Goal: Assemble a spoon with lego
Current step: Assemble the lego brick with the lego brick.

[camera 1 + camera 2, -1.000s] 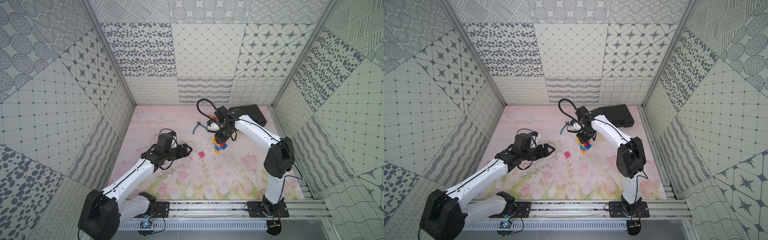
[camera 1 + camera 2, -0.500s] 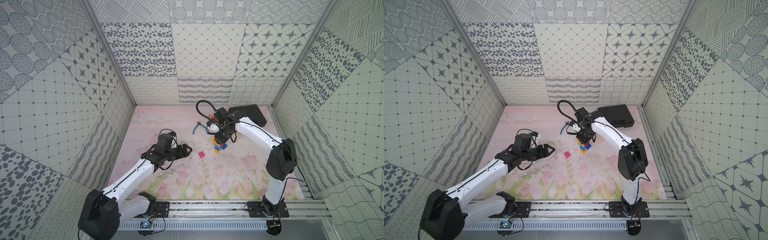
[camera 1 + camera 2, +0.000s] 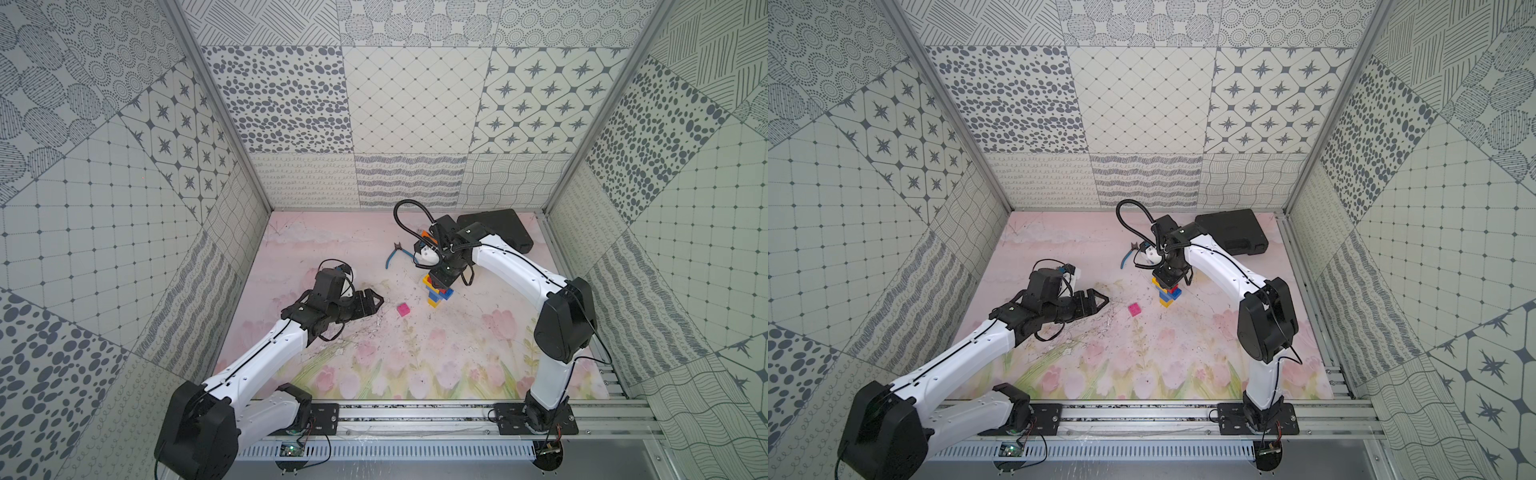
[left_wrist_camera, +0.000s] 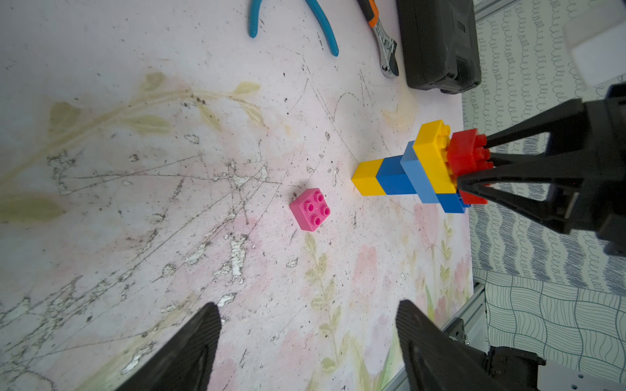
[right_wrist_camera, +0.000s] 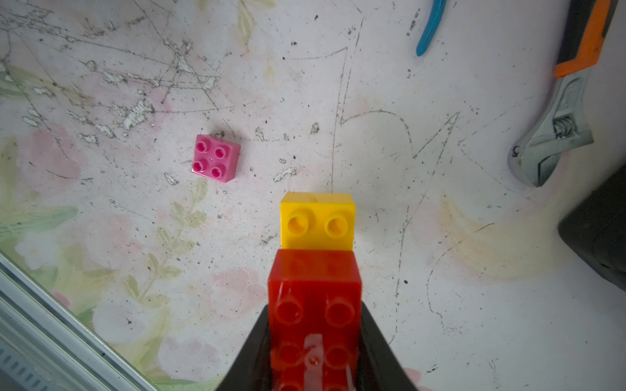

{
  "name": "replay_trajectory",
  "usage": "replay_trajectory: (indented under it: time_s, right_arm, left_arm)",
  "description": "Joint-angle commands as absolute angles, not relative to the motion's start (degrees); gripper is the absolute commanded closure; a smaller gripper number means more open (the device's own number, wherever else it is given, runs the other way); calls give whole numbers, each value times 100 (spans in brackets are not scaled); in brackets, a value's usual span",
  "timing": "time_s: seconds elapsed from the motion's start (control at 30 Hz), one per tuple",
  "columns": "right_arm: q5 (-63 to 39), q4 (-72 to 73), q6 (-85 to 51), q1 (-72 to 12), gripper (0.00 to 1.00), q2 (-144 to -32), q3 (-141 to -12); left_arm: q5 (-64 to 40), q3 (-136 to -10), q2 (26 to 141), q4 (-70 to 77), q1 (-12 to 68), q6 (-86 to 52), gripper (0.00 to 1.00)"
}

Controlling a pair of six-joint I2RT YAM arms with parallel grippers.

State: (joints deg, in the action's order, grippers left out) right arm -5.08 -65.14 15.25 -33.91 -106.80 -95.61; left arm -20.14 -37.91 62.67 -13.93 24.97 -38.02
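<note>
In both top views the spoon stands upright as a part-built tower on the counter, between the middle and the far edge. The right gripper sits on its top. The left gripper hangs above the counter, left of the middle, jaws spread and holding nothing. A loose pink brick lies between that gripper and the spoon, touching neither. A black case fills the far right corner, and blue-handled pliers lie near the far edge.

The left wrist view shows the two spread fingers with bare counter between them. Beyond them are the pink brick, studs up, and the spoon: yellow base, dark blue, light blue, a yellow oblong, then the red brick. The right jaws are pinching the red brick by its sides. An orange-handled wrench lies just beside the case.

The right wrist view looks down the red brick, clamped between the black jaws, onto the yellow oblong beneath it. The pink brick lies apart on the counter.
</note>
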Motion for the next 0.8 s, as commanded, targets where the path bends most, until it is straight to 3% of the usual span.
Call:
replay_trajectory:
  time_s: [0.0, 0.77]
  right_arm:
    - [-722, -6743, 1612, -3423, 90, -11176, -9202]
    - [-643, -6486, 1421, -3397, 86, -11280, -8763]
  left_arm:
    - [-1925, -3779, 6216, -1435, 2469, -3649, 16]
    - [-1933, -3806, 6258, -1476, 2465, -3657, 17]
